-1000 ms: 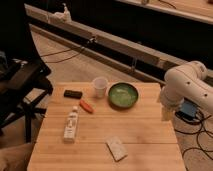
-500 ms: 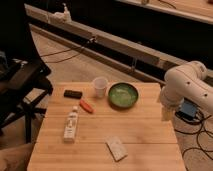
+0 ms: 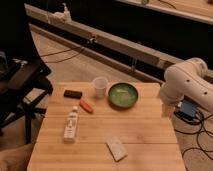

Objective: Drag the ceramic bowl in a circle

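The ceramic bowl (image 3: pixel 123 95) is a round, shallow green bowl with a darker rim. It sits on the wooden table (image 3: pixel 145 135) near the far edge, right of centre. My gripper (image 3: pixel 167 110) hangs at the end of the white arm (image 3: pixel 187 82) by the table's right edge, well to the right of the bowl and not touching it.
A small white cup (image 3: pixel 100 86) stands just left of the bowl. A black flat object (image 3: pixel 73 93), an orange object (image 3: pixel 86 106), a white bottle lying down (image 3: pixel 71 124) and a pale packet (image 3: pixel 116 148) lie on the table. A black chair (image 3: pixel 20 82) stands at the left.
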Tool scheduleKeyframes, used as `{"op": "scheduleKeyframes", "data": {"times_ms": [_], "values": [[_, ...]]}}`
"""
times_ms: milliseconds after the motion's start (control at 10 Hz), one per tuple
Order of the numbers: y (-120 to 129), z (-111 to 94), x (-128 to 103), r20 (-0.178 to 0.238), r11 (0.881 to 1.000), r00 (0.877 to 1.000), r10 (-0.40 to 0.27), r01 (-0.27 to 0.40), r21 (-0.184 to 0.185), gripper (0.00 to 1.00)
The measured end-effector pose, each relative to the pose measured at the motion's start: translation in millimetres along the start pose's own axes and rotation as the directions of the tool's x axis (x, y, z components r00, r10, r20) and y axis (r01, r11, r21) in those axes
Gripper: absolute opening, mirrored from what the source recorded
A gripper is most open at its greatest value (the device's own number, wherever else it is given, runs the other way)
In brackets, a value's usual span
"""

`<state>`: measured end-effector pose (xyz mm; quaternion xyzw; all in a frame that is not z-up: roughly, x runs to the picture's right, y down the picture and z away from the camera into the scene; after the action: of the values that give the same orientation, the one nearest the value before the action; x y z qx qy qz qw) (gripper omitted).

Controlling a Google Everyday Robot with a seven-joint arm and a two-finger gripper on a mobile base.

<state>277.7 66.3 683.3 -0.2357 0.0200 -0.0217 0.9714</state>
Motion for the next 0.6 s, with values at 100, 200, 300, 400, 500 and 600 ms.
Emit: {"op": "scheduleKeyframes", "data": {"times_ms": [100, 200, 300, 400, 500, 600], "values": [[-20.3, -7.6, -11.4, -0.005, 0.998, 0.999, -0.052, 0.052, 0.046, 0.65], [-35.4, -12.7, -23.5, 0.001, 0.993, 0.996, -0.092, 0.091, 0.081, 0.65], [-42.1, -11.5, -34.4, 0.015, 0.989, 0.993, -0.114, 0.113, 0.092, 0.65], [-41.9, -5.3, -43.5, 0.028, 0.988, 0.991, -0.13, 0.127, 0.086, 0.65], [-37.8, 3.4, -54.2, 0.043, 0.986, 0.988, -0.15, 0.146, 0.074, 0.65], [-31.5, 14.6, -63.8, 0.052, 0.984, 0.984, -0.171, 0.168, 0.058, 0.65]]}}
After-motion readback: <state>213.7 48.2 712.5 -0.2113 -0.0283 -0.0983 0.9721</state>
